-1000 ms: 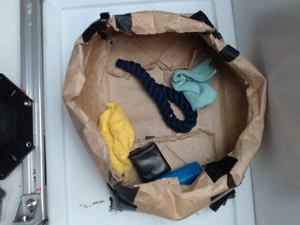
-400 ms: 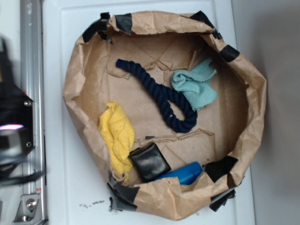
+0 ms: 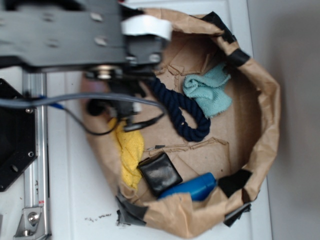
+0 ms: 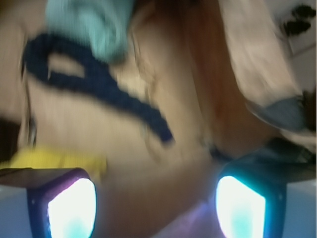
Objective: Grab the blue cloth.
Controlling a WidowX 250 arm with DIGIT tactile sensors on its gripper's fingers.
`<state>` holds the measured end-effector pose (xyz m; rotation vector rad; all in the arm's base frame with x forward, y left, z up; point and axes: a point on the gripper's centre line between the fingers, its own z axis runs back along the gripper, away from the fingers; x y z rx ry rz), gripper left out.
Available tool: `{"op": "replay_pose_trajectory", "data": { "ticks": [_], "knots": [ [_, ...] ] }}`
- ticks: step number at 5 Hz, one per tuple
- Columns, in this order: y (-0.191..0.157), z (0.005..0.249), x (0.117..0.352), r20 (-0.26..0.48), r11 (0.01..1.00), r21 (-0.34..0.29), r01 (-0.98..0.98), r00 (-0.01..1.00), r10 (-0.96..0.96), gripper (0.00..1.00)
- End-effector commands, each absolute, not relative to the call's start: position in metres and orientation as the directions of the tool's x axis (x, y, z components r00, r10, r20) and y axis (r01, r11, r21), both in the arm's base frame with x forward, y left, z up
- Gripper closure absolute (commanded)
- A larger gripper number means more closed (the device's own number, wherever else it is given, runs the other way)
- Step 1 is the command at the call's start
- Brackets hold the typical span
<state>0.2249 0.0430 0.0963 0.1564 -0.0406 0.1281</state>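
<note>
Where rope [image 3: 182, 107] curls, blue cloth [image 3: 208, 91] touches.

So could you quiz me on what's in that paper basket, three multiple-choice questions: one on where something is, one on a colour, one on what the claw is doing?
1. The blue cloth lies:
A. beside the rope's loop
B. under the black block
C. outside the paper basket

2. The cloth near the black block is:
A. red
B. yellow
C. white

3. The gripper is:
A. clamped on the rope
B. holding the blue cloth
C. open, holding nothing

Answers: 1 A, it sits right by the navy rope; 2 B, the yellow cloth; 3 C, the wrist view shows its fingers apart with nothing between.
</note>
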Motion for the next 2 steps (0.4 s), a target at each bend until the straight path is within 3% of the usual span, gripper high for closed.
{"op": "replay_pose_trajectory", "data": {
  "ticks": [1, 2],
  "knots": [
    [0.0240, 0.1525, 0.2241, 0.235, 0.998, 0.050, -0.046, 0.971, 0.033, 0.00],
    [0.0307, 0.1515, 0.2308, 0.282, 0.997, 0.044, -0.068, 0.958, 0.053, 0.00]
  ]
}}
